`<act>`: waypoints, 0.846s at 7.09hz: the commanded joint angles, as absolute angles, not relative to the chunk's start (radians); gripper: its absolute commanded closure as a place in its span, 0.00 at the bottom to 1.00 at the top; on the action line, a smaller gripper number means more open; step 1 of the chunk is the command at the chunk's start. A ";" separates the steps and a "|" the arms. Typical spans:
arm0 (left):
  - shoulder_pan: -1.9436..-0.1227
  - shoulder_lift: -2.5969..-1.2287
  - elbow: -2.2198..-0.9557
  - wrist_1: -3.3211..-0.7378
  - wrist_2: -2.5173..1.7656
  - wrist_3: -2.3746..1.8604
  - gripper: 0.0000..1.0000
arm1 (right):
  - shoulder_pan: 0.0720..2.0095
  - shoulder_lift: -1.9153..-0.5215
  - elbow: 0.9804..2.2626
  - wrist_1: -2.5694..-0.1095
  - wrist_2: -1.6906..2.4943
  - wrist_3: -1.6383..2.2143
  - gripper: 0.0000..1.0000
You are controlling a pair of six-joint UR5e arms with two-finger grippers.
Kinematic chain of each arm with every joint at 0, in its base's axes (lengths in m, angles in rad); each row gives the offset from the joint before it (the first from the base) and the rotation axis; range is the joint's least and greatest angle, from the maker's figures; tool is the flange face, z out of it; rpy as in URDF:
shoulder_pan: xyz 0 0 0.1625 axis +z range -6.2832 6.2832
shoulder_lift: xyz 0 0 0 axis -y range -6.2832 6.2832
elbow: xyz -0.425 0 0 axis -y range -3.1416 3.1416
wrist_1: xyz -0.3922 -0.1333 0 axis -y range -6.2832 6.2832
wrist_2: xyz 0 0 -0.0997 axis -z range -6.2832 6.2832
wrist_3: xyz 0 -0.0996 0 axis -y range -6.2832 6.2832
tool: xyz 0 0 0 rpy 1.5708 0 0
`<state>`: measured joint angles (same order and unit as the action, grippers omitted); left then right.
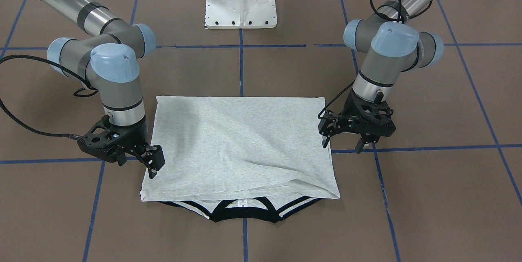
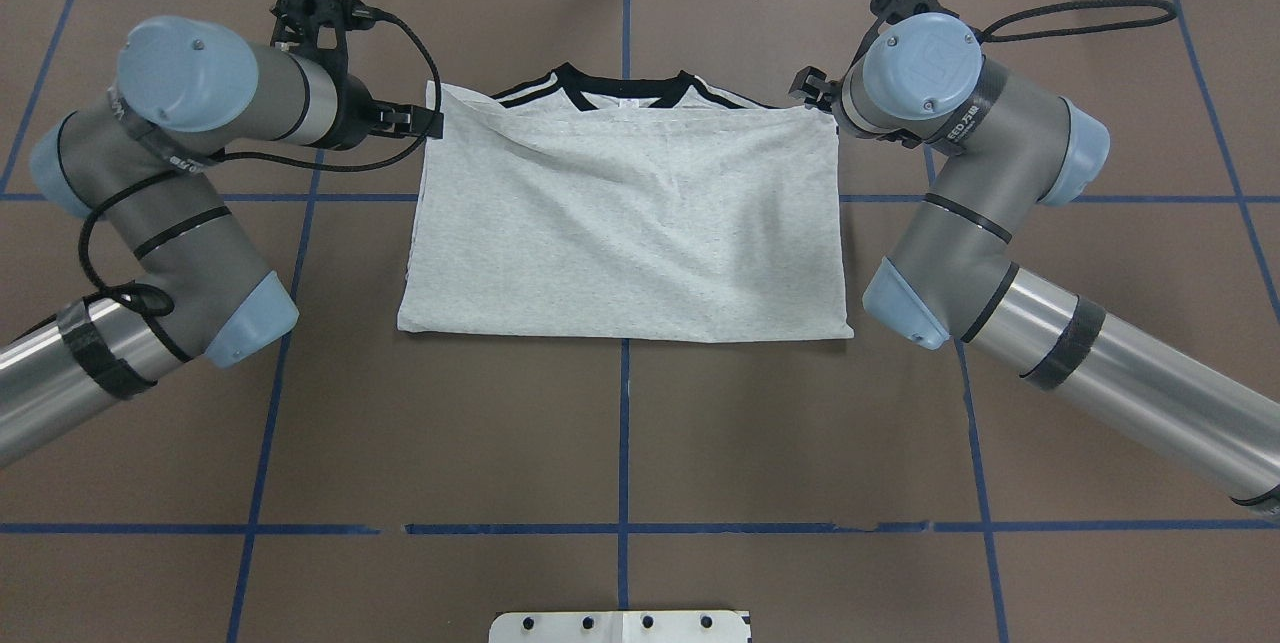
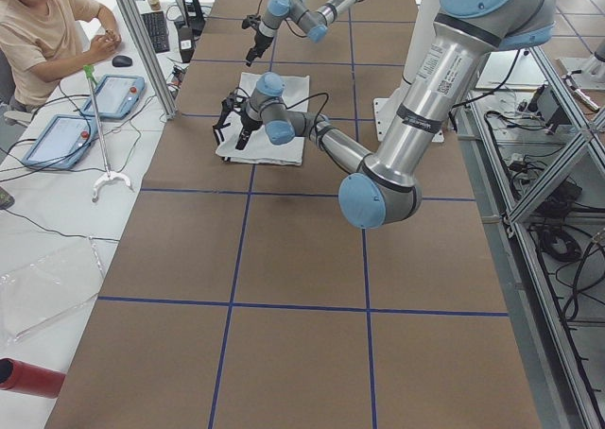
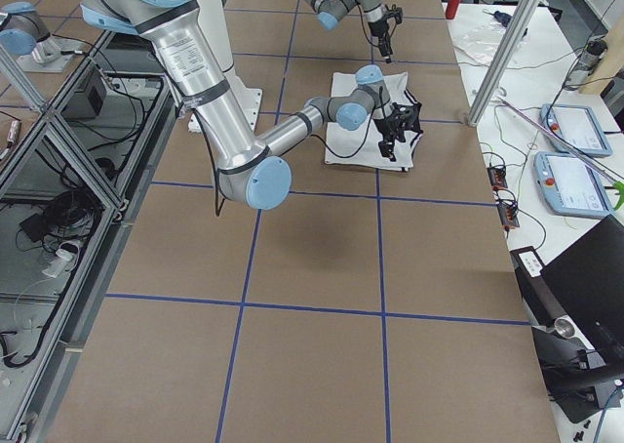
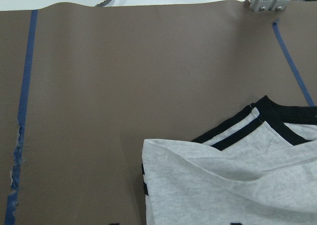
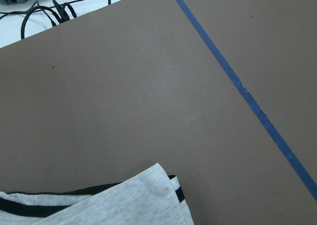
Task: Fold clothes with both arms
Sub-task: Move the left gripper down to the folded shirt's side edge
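Facing the robot, the T-shirt (image 1: pixel 240 144) lies at the middle of the tabletop (image 1: pixel 285 229), doubled over so the plain grey back covers all but the black collar (image 1: pixel 244 215) and striped shoulders at the near edge. The left hand (image 1: pixel 342 144) hangs just beside one side edge, fingers spread and empty. The right hand (image 1: pixel 138 164) hangs at the other, also spread, one finger over the cloth's margin. From overhead, both hands flank the collar-end corners, and the top layer shows slack diagonal wrinkles. The side views add nothing on the hands. Each wrist view shows only a shirt corner on bare tabletop. The hem-to-collar fold looks laid. The next move likely calls for gripping both layers cleanly at one side for a crosswise fold.
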<state>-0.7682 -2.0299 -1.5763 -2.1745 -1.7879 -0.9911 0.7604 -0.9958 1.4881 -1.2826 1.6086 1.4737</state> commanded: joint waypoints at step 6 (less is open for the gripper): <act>-0.495 -1.818 -1.660 -2.373 -1.669 -1.287 0.20 | 0.761 -1.006 1.523 -1.282 1.606 1.474 0.00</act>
